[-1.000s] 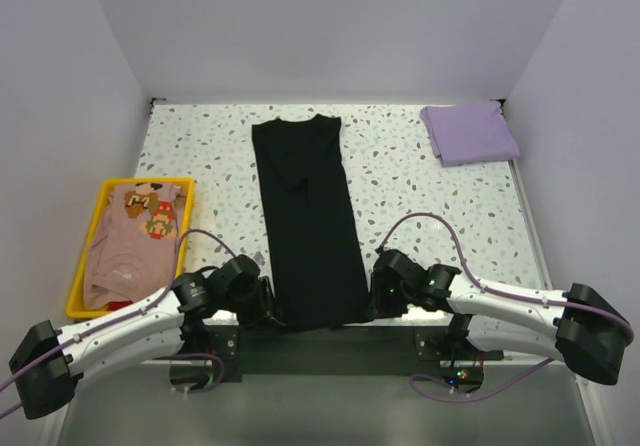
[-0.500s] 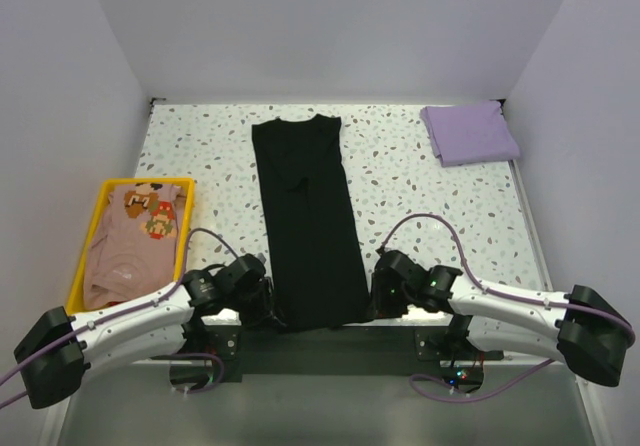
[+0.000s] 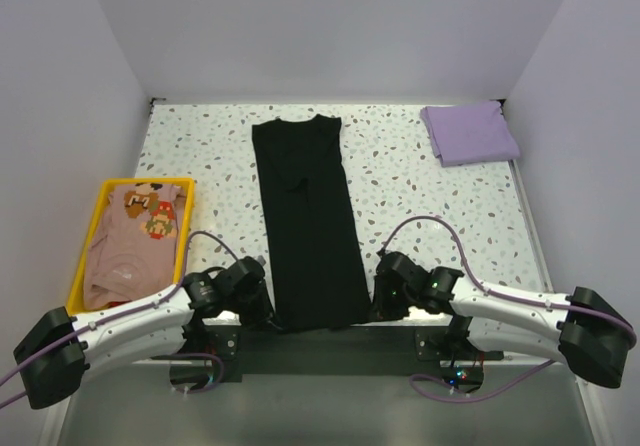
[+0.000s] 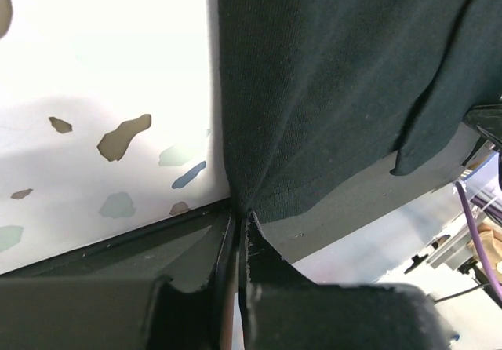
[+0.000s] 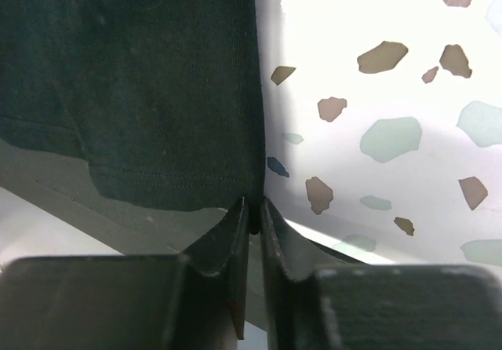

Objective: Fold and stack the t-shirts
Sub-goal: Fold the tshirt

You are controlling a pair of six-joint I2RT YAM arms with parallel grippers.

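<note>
The black t-shirt [image 3: 308, 216] lies as a long narrow strip down the middle of the table, its hem at the near edge. My left gripper [image 3: 268, 316] is shut on the hem's left corner [image 4: 239, 207]. My right gripper [image 3: 376, 308] is shut on the hem's right corner [image 5: 252, 209]. The black cloth fills the upper right of the left wrist view and the upper left of the right wrist view. The lavender t-shirt [image 3: 470, 133] lies folded at the far right corner. The peach t-shirt with brown-red print [image 3: 135, 241] lies in the yellow tray [image 3: 78, 276].
The yellow tray stands at the left edge of the speckled table [image 3: 430, 206]. White walls close in the table on the left, back and right. The dark mounting plate [image 3: 330, 346] runs along the near edge between the arm bases.
My left gripper has moved a little down and closed in on the hem's left corner. The right gripper has shifted slightly. The shirt's near hem has barely moved.
</note>
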